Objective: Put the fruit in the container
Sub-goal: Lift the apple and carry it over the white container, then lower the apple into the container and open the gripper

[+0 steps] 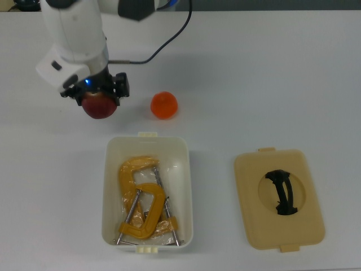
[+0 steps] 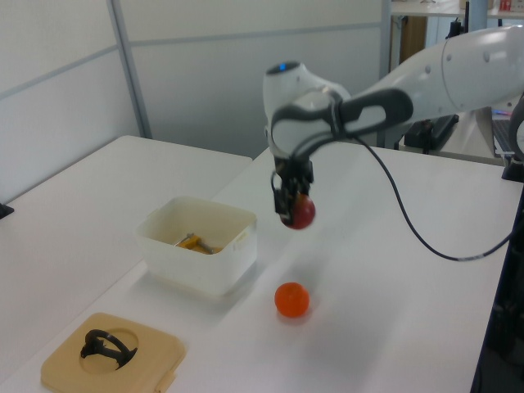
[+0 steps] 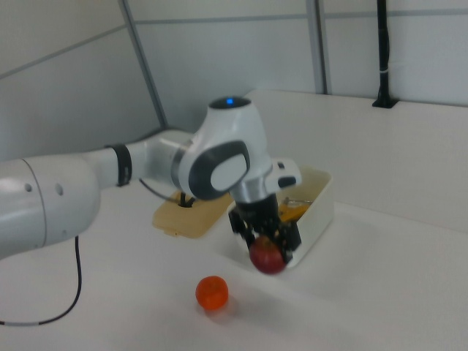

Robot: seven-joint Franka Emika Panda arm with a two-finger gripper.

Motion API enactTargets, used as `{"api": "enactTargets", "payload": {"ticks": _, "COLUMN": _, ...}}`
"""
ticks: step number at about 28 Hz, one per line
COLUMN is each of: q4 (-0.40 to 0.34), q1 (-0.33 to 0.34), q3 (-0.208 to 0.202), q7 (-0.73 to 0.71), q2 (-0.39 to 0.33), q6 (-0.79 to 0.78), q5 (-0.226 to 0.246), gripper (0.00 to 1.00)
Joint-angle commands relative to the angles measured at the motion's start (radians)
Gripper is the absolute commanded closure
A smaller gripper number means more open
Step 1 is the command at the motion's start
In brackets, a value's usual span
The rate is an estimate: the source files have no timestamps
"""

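My gripper (image 1: 98,95) (image 2: 291,205) (image 3: 267,241) is shut on the red apple (image 1: 100,105) (image 2: 300,213) (image 3: 268,259), which hangs well above the table. The orange (image 1: 164,105) (image 2: 292,300) (image 3: 212,292) rests on the table, to the right of the apple in the top view. The cream-white tub (image 1: 110,186) (image 2: 168,246) (image 3: 319,201) stands below them in the top view and holds yellow C-clamps (image 1: 141,203). In the left view the apple hangs to the right of the tub, above the orange.
A flat tan lid (image 1: 304,226) (image 2: 155,352) (image 3: 175,216) with a black handle (image 1: 282,192) lies to the right of the tub in the top view. A black cable (image 1: 169,42) runs from the arm across the table's far side.
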Motion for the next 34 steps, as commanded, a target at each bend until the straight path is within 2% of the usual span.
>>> {"api": "enactTargets", "payload": {"ticks": 1, "q4": 0.105, "q1": 0.011, "q3": 0.012, "q7": 0.044, "q2": 0.016, "q6": -0.009, "q5": 0.095, "gripper": 0.88}}
{"api": "enactTargets", "payload": {"ticks": 5, "q4": 0.122, "q1": 0.028, "q3": 0.048, "q7": 0.116, "q2": 0.045, "q6": 0.091, "q5": 0.095, "gripper": 0.87}}
{"api": "enactTargets", "payload": {"ticks": 6, "q4": 0.122, "q1": 0.035, "q3": 0.053, "q7": 0.156, "q2": 0.065, "q6": 0.165, "q5": 0.092, "gripper": 0.85}}
{"api": "enactTargets", "payload": {"ticks": 10, "q4": 0.12, "q1": 0.051, "q3": 0.058, "q7": 0.211, "q2": 0.102, "q6": 0.29, "q5": 0.084, "gripper": 0.82}}
{"api": "enactTargets", "payload": {"ticks": 14, "q4": 0.12, "q1": 0.054, "q3": 0.059, "q7": 0.223, "q2": 0.131, "q6": 0.33, "q5": 0.08, "gripper": 0.69}}
{"api": "enactTargets", "payload": {"ticks": 15, "q4": 0.12, "q1": 0.054, "q3": 0.059, "q7": 0.222, "q2": 0.129, "q6": 0.33, "q5": 0.078, "gripper": 0.58}}
{"api": "enactTargets", "payload": {"ticks": 17, "q4": 0.12, "q1": 0.055, "q3": 0.059, "q7": 0.223, "q2": 0.129, "q6": 0.329, "q5": 0.068, "gripper": 0.26}}
{"api": "enactTargets", "payload": {"ticks": 18, "q4": 0.12, "q1": 0.057, "q3": 0.059, "q7": 0.217, "q2": 0.122, "q6": 0.324, "q5": 0.055, "gripper": 0.0}}
{"api": "enactTargets", "payload": {"ticks": 22, "q4": 0.12, "q1": 0.055, "q3": 0.059, "q7": 0.216, "q2": 0.097, "q6": 0.286, "q5": 0.045, "gripper": 0.0}}
{"api": "enactTargets", "payload": {"ticks": 27, "q4": 0.127, "q1": 0.055, "q3": 0.058, "q7": 0.205, "q2": 0.067, "q6": 0.131, "q5": 0.045, "gripper": 0.0}}
{"api": "enactTargets", "payload": {"ticks": 33, "q4": 0.127, "q1": 0.058, "q3": 0.061, "q7": 0.119, "q2": 0.036, "q6": -0.085, "q5": 0.043, "gripper": 0.0}}
{"api": "enactTargets", "payload": {"ticks": 34, "q4": 0.127, "q1": 0.064, "q3": 0.061, "q7": 0.081, "q2": 0.034, "q6": -0.158, "q5": 0.041, "gripper": 0.0}}
